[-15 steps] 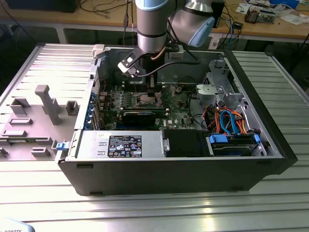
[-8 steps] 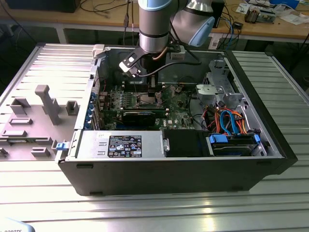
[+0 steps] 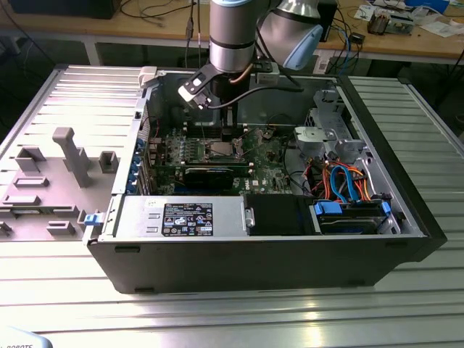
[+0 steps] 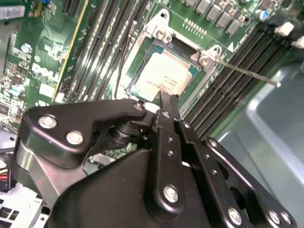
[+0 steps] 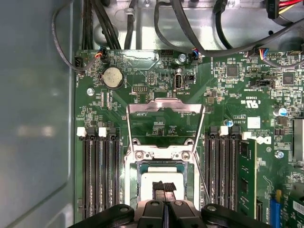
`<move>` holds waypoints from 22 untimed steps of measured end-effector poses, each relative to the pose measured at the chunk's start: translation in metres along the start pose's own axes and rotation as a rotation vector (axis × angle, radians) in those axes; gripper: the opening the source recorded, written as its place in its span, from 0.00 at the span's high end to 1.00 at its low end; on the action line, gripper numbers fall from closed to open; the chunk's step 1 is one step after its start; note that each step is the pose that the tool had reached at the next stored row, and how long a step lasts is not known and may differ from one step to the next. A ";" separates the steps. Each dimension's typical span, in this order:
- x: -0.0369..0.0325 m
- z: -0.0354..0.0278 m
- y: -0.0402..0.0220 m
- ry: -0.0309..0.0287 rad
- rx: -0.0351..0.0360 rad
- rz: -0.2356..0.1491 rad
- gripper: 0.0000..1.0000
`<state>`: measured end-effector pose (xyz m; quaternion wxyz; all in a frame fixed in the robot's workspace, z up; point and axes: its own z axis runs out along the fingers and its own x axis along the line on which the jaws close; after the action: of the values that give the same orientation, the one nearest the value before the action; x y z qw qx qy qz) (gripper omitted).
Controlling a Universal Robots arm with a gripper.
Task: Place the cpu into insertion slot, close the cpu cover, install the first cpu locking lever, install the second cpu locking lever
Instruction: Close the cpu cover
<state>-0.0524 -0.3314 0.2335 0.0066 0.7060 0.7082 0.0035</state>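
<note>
The cpu (image 5: 151,183) (image 4: 167,75), a silver-grey square chip, lies flat in the insertion slot (image 5: 137,166) on the green motherboard. The cpu cover (image 5: 164,105), a thin metal frame, is swung open away from the socket, so the board shows through its cut-out. My gripper (image 5: 164,186) (image 4: 166,100) hangs just over the chip's near edge with its black fingers pressed together, holding nothing. A thin locking lever (image 4: 247,72) sticks out unlatched beside the socket. In the exterior view the gripper (image 3: 223,129) reaches down into the open computer case over the socket (image 3: 220,149).
Black memory slots (image 5: 97,175) (image 5: 221,171) flank the socket on both sides. A long black expansion card (image 3: 210,174) stands near it, and cables with a drive cage (image 3: 348,192) fill the exterior view's right. The case wall (image 5: 33,118) is close by.
</note>
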 end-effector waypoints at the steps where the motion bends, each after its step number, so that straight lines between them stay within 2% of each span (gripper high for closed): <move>1: 0.0000 -0.0010 0.0001 0.0000 0.0014 0.000 0.89; 3: -0.0001 -0.0033 0.0001 -0.0001 0.0027 0.000 0.89; 16: 0.0000 -0.0036 0.0001 -0.0001 0.0031 0.000 0.89; 20: -0.0001 -0.0070 0.0001 -0.0001 0.0033 0.000 0.89; 22: -0.0001 -0.0109 0.0002 0.0000 0.0038 0.000 0.89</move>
<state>-0.0523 -0.3314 0.2444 0.0052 0.7059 0.7083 0.0021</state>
